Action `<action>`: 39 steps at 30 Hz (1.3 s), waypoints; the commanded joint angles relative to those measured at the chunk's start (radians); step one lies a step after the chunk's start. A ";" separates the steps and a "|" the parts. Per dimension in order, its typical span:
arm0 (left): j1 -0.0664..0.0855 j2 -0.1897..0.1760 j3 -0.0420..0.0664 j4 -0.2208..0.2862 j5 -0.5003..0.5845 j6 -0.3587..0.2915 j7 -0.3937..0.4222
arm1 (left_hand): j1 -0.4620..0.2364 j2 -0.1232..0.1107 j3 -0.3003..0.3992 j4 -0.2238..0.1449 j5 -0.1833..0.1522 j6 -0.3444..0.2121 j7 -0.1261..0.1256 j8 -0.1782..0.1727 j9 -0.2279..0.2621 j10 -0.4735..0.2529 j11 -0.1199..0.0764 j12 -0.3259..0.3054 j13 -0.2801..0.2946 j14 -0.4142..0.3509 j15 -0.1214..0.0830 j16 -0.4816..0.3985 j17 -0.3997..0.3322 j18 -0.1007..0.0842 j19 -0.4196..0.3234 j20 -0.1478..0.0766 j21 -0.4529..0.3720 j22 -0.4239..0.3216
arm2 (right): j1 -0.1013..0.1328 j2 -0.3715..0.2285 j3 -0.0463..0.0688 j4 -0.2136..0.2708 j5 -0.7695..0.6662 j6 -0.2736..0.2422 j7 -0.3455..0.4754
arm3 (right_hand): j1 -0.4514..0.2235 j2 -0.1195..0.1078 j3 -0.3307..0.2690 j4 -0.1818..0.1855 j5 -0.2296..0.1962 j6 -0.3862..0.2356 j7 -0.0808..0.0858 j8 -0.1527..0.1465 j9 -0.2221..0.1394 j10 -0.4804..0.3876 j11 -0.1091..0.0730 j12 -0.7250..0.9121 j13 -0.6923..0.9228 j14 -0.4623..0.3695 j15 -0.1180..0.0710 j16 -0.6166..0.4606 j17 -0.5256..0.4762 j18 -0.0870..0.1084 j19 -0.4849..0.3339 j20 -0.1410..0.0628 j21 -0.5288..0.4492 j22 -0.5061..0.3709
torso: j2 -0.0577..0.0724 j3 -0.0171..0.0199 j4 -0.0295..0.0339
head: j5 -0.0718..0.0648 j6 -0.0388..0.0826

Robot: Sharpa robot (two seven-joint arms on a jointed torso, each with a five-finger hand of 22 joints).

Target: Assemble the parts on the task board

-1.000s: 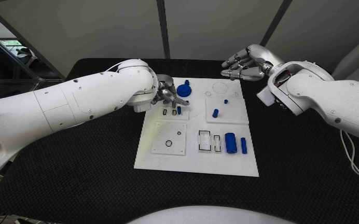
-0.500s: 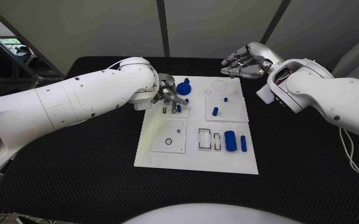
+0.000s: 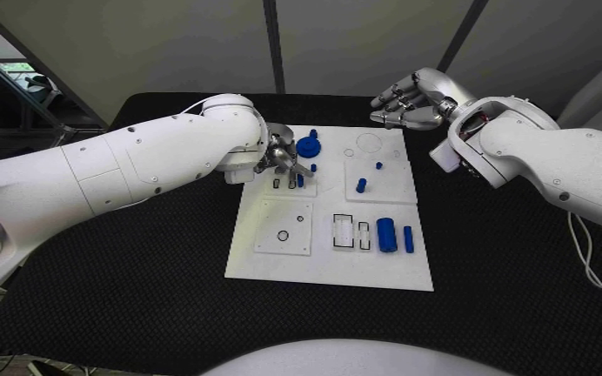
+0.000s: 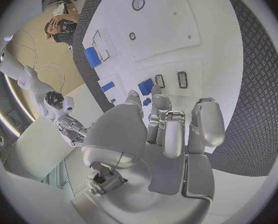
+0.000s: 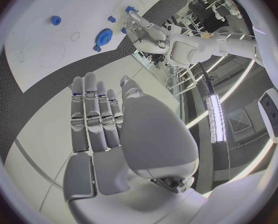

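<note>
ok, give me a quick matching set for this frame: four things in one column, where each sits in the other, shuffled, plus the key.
Things:
1. left hand
2. right hand
3. blue gear-shaped part
4. large blue cylinder

Places:
A. lying on the near right part of the task board, beside a thinner blue peg
B. off the board's far right corner, fingers apart, holding nothing
C. over the board's far left area, fingers down by two small dark slots
D. on the board's far left, just beyond the left hand's fingers

Pairs: 1-C, 2-B, 3-D, 4-A
</note>
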 commanded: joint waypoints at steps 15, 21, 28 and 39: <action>0.002 0.010 0.000 -0.003 0.019 0.026 -0.003 | 0.061 0.031 0.033 -0.024 0.000 -0.018 -0.002 0.014 0.016 0.000 -0.001 -0.008 -0.003 0.086 -0.007 -0.006 0.217 0.008 0.006 -0.004 0.005 0.004 | 0.002 0.006 0.001 -0.003 -0.004 -0.005 0.010 | -0.008 0.003 0.001 0.001 0.018 -0.002 0.005 0.003 0.001 -0.006 0.000 -0.005 -0.004 0.010 0.002 -0.009 -0.004 0.012 0.011 0.002 -0.010 -0.004 | 0.002 0.0005 -0.0001 | -0.003 0.000; 0.002 0.013 0.000 -0.002 0.021 0.019 0.003 | 0.110 0.057 0.078 -0.049 0.000 -0.026 -0.006 0.015 0.023 -0.002 -0.005 -0.012 -0.005 0.086 -0.011 -0.006 0.217 0.008 0.005 -0.006 0.003 0.005 | 0.002 0.007 0.001 -0.005 -0.011 -0.003 0.001 | -0.008 0.003 0.002 0.001 0.023 0.000 0.005 0.005 0.001 -0.005 -0.001 -0.005 -0.005 0.010 0.001 -0.009 -0.005 0.012 0.011 0.001 -0.012 -0.005 | 0.002 0.0006 -0.0001 | -0.003 -0.001; 0.002 0.005 0.000 0.002 0.064 0.006 0.008 | 0.194 0.073 0.186 -0.101 0.001 -0.041 -0.015 0.011 0.031 -0.006 -0.014 -0.024 -0.009 0.086 -0.019 -0.006 0.217 0.008 0.006 -0.014 0.004 0.011 | 0.002 0.009 0.001 -0.008 -0.017 0.000 -0.007 | -0.008 0.002 0.003 0.001 0.030 0.002 0.004 0.006 0.002 -0.004 -0.001 -0.005 -0.006 0.011 0.001 -0.010 -0.006 0.012 0.012 0.001 -0.013 -0.006 | 0.002 0.0001 0.0012 | -0.003 -0.003; 0.002 -0.019 0.000 0.014 0.104 -0.021 0.018 | 0.131 -0.062 0.588 -0.135 0.002 -0.055 -0.010 0.027 0.070 0.009 -0.011 -0.037 -0.011 0.087 -0.013 -0.005 0.219 0.008 0.008 -0.015 0.003 0.026 | 0.002 0.011 0.001 -0.016 -0.035 -0.011 -0.034 | -0.008 -0.001 0.007 0.002 0.056 0.004 0.003 0.009 0.001 -0.003 -0.002 -0.005 -0.010 0.009 0.001 -0.013 -0.010 0.011 0.014 0.001 -0.020 -0.010 | 0.001 -0.0004 0.0018 | -0.003 -0.002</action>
